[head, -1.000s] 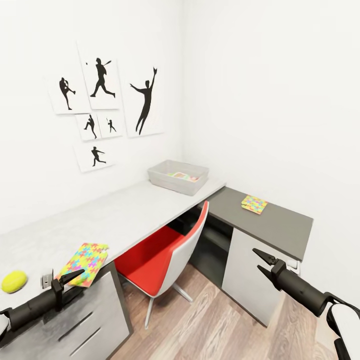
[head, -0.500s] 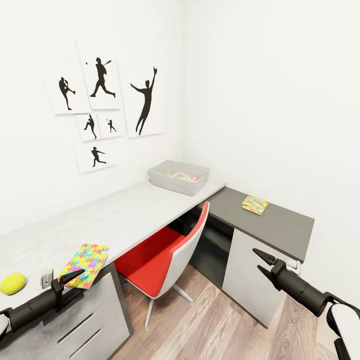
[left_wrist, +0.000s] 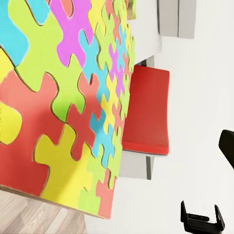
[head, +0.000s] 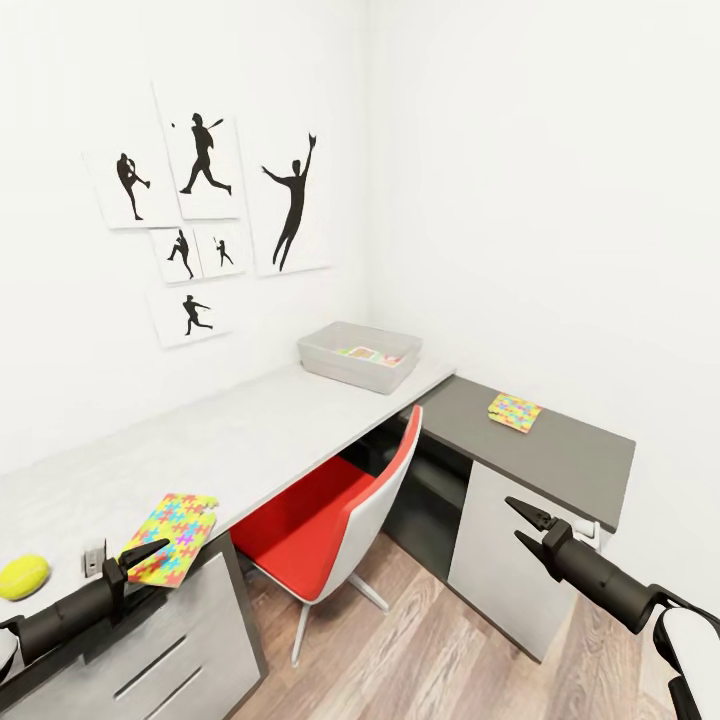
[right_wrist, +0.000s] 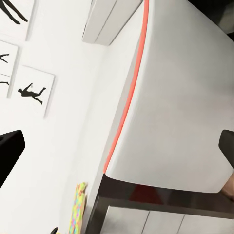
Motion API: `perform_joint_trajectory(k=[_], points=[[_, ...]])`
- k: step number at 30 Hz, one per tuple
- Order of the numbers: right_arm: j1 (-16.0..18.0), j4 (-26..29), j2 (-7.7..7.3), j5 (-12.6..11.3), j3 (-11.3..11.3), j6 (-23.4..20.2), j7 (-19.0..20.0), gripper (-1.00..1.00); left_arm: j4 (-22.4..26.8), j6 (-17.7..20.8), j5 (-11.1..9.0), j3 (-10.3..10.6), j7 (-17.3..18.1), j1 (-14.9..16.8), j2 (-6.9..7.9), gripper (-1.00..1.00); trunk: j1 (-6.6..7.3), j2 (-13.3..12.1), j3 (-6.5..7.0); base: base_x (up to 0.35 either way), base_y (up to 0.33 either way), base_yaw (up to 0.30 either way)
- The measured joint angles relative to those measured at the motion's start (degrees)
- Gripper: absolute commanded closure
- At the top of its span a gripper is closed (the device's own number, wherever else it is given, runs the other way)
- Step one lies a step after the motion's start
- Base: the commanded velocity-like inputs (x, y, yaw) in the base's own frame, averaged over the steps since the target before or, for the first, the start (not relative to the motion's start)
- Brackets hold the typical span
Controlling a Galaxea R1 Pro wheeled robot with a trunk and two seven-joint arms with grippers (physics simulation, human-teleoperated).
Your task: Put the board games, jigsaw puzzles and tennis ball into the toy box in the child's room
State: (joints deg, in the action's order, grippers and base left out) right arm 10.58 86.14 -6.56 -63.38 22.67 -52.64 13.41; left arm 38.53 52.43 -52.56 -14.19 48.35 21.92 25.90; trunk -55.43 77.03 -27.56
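Two jigsaw puzzles in sight: one [head: 172,523] flat at the near edge of the pale grey table [head: 260,430], just beyond the tip of the left gripper [head: 140,558] and partly overlapped by it in the head view; the other [head: 514,410] well apart, on the lower dark grey cabinet top [head: 560,455], far ahead of the right gripper [head: 527,527]. Left claw: cannot tell whether spread or closed (only one dark prong clearly visible). Right claw spread, two pointed fingers apart, holding nothing, hanging in front of the white cabinet door [head: 495,560]. Seen close from the left wrist, a glossy interlocking pattern [left_wrist: 68,102] in yellow, pink, green, blue and red. Yellow-green tennis ball [head: 24,576] on the table, left of the near puzzle. Toy box [head: 360,356], shallow pale plastic with flared rim, at the far corner, something colourful inside. Red-seated chair [head: 335,520] with smooth white shell back tucked under the table.
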Motion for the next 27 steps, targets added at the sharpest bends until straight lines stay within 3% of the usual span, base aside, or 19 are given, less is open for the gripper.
perform_joint_trajectory(k=[4,5,9,14,16,22,27], points=[[0.0,0.0,-0.01,0.0,0.0,0.0,0.0,-1.00,0.0,0.0,0.0,0.0,0.0,0.0,0.00,-1.00,0.00,0.0,0.00,0.002,0.001,0.000],[0.0,0.0,0.01,0.0,0.0,0.0,0.0,-1.00,0.0,0.0,0.1,0.0,0.0,0.0,-0.02,1.00,0.00,0.0,0.00,0.000,0.000,0.000],[0.0,0.0,0.03,0.0,0.0,0.0,0.0,-1.00,0.0,0.0,0.1,0.0,-0.1,0.0,-0.05,1.00,0.00,0.0,0.00,0.000,0.000,0.000],[0.0,0.0,-0.01,0.0,0.0,0.0,0.0,-1.00,0.1,0.7,-1.6,-1.5,0.0,0.0,-0.05,1.00,0.00,0.0,0.01,0.000,0.000,0.000],[0.0,0.0,0.01,0.0,0.0,0.0,0.0,-1.00,0.0,0.2,-0.6,-1.9,0.0,0.0,-0.05,1.00,0.00,0.0,0.00,0.000,0.000,0.000],[0.0,0.0,0.04,0.0,0.0,0.0,0.0,-1.00,0.0,0.1,-0.4,-2.2,-0.1,0.0,-0.05,1.00,0.00,0.0,0.00,0.000,0.000,0.000],[0.0,0.0,0.03,0.0,0.0,0.0,0.0,-1.00,0.0,0.1,-0.4,-2.2,-0.1,0.0,-0.05,1.00,1.09,-2.0,0.90,0.000,0.000,0.000]])
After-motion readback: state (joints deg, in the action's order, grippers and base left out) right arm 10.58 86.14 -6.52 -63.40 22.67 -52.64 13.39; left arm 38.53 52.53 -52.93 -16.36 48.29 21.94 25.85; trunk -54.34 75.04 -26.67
